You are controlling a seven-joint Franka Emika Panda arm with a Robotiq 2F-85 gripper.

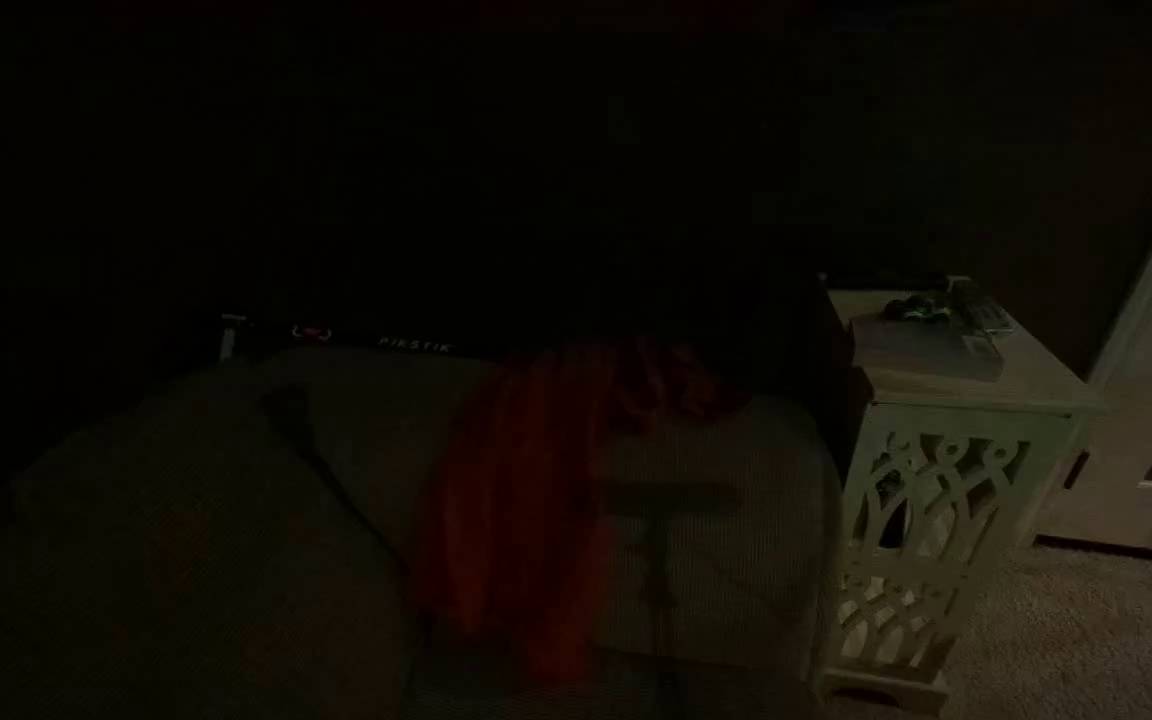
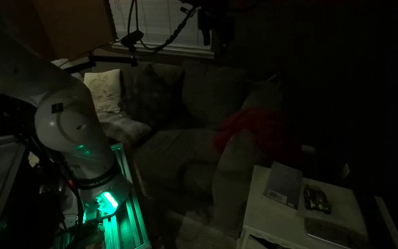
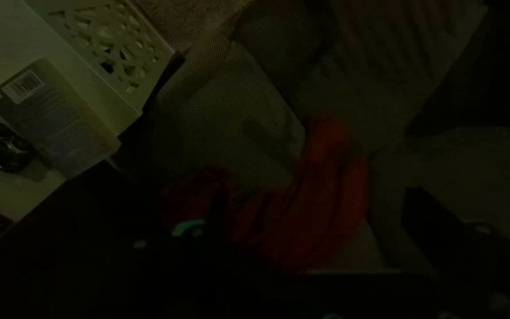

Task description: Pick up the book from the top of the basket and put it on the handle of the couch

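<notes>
The book (image 1: pixel 921 350) lies flat on the white top of the lattice-sided basket (image 1: pixel 1041 375). Its barcoded grey cover shows in an exterior view (image 2: pixel 283 185) and in the wrist view (image 3: pixel 56 122). The padded grey-beige handle of the couch (image 3: pixel 226 119) stands beside the basket and also shows in both exterior views (image 1: pixel 726 450) (image 2: pixel 233 169). My gripper (image 3: pixel 317 197) is open, its dark fingers wide apart with nothing seen between them. In an exterior view my gripper (image 2: pixel 216 41) hangs high near the window, well away from the book. Darkness hides much of the gripper.
A red-orange cloth (image 1: pixel 526 520) drapes over the couch arm. A toy car (image 2: pixel 316 199) and a clear flat pack (image 2: pixel 333 231) lie by the book on the basket top. A dark tool marked PIKSTIK (image 1: pixel 416 345) lies behind the armrest. Pillows (image 2: pixel 103 90) rest on the couch.
</notes>
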